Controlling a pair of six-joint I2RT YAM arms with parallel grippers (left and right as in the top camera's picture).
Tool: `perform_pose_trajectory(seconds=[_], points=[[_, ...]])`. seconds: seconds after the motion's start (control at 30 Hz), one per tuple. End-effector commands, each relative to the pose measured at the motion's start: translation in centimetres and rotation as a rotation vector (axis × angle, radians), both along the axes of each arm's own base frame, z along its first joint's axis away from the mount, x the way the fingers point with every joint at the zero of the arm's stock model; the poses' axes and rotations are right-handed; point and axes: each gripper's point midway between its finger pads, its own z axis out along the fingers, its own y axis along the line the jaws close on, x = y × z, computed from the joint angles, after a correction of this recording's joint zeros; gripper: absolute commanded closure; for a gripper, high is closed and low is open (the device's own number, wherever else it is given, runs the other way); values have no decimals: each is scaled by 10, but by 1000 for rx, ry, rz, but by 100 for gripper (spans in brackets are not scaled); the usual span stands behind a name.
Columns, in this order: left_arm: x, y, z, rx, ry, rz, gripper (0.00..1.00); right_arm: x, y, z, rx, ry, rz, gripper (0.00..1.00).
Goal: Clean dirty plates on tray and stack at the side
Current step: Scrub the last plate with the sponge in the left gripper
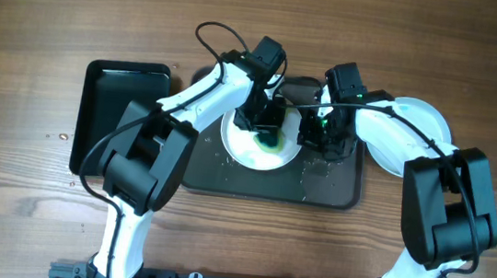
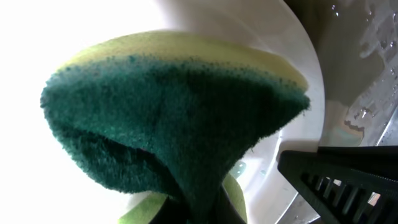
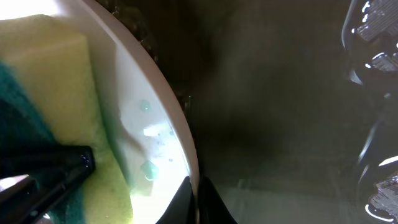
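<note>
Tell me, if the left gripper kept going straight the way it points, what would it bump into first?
Most likely the white plate. The left gripper points down at it, with only the green sponge it holds in between. The sponge looks pressed on the plate, though depth is unclear.

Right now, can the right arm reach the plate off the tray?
Probably yes: the side plate lies right beneath that arm, but the right gripper seems clamped on the rim of the smeared plate, so release first.
</note>
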Motion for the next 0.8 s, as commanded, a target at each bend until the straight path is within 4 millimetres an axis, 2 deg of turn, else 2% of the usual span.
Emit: perform_pose_trajectory(seconds=[0.0, 0.1, 0.17, 0.23, 0.3, 0.4, 0.57, 0.67, 0.77], points=[[20, 42, -18, 190, -53, 124, 96, -4, -2, -8, -13, 22, 1, 96], [37, 89, -21, 388, -120, 256, 96, -4, -2, -8, -14, 23, 1, 96], [39, 118, -16, 491, -118, 320, 96, -4, -2, -8, -15, 22, 4, 96], [37, 137, -8, 548, -97, 355, 96, -5, -2, -8, -15, 23, 5, 96], [36, 146, 3, 551, -69, 373, 96, -4, -2, -8, -14, 22, 5, 96], [36, 144, 35, 472, -25, 362, 96, -4, -2, -8, -14, 22, 5, 96], [44, 144, 93, 391, -73, 321, 96, -4, 0, -6, -3, 11, 28, 96], [49, 159, 141, 350, -137, 348, 96, 0, -1, 3, -15, -27, 51, 96], [50, 184, 174, 335, -196, 389, 96, 8, -13, 22, -134, -118, 50, 96]])
